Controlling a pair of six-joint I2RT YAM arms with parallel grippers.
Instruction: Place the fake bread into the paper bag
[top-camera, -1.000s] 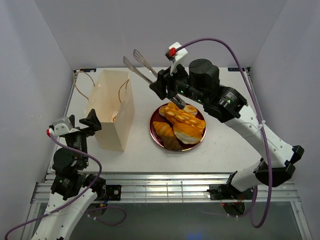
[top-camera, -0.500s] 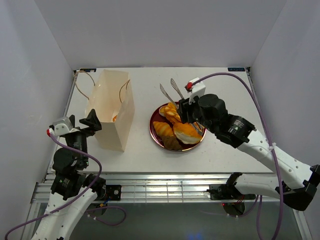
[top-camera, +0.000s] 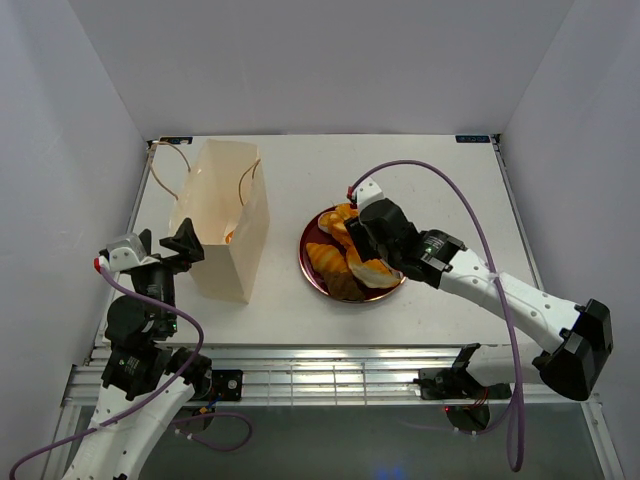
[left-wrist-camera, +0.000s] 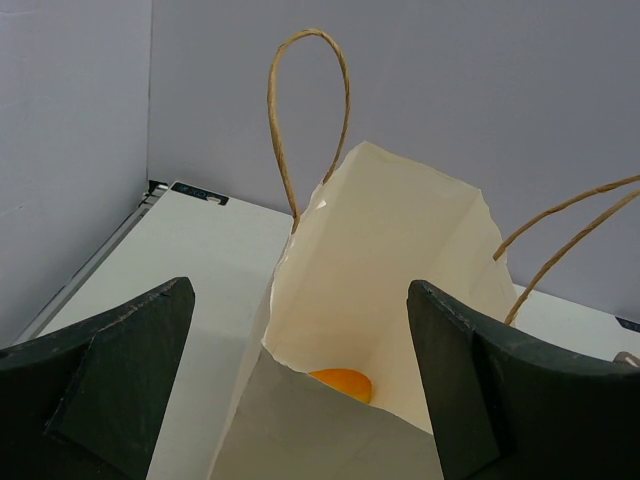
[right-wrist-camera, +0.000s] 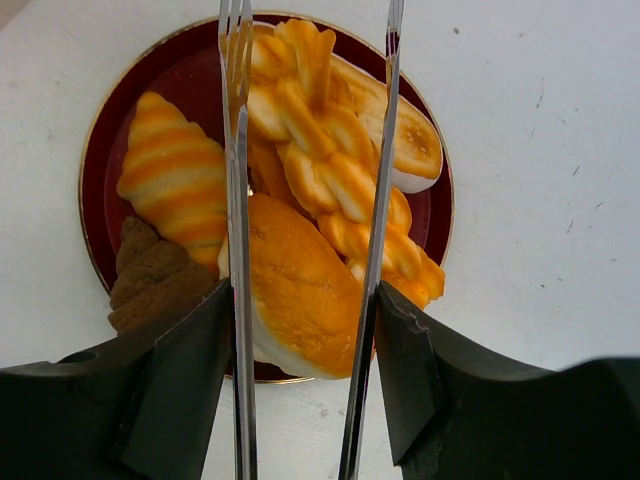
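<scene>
The paper bag (top-camera: 225, 225) stands open at the left; in the left wrist view (left-wrist-camera: 380, 240) one orange bread (left-wrist-camera: 342, 382) lies at its bottom. My left gripper (top-camera: 165, 255) is open and empty just in front of the bag's near wall (left-wrist-camera: 300, 290). Several fake breads (top-camera: 330, 258) lie on the dark red plate (top-camera: 305, 255). My right gripper (top-camera: 375, 235) is low over the plate, part open, holding the metal tongs (right-wrist-camera: 238, 200). The tong arms stand apart on either side of an oval loaf (right-wrist-camera: 300, 290) and a twisted bread (right-wrist-camera: 330, 170).
A striped croissant (right-wrist-camera: 175, 180) and a brown pastry (right-wrist-camera: 150, 280) lie on the plate's left side, and a flat loaf (right-wrist-camera: 410, 140) at its far right. The bag's cord handles (left-wrist-camera: 300, 110) stick up. White walls enclose the table on three sides.
My right arm has swung down and forward, bringing the tongs from high up to low over the plate. The left arm and the bag have not moved.
</scene>
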